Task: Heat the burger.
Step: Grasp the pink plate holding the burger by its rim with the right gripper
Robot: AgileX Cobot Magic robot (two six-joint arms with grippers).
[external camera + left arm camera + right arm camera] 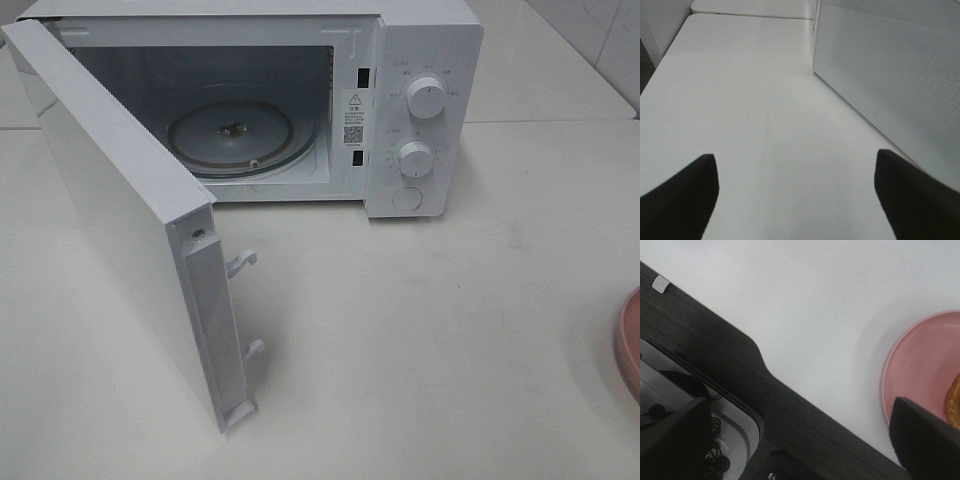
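Standing open-doored, the white box-shaped microwave [425, 60] is seen in the high view's upper half. The rim of the round pink plate [630, 340] is glimpsed at that view's right edge. The left gripper [796, 190] and right gripper [799, 430] are spread, pinching nothing.

The right arm's dark fingers [925, 440] stand wide apart over a white desk [815, 300] bordered by a dark ribbed strip [790, 410], while a golden-brown sliver of the burger [954, 402] shows on a pink plate [915, 370] beside one finger.
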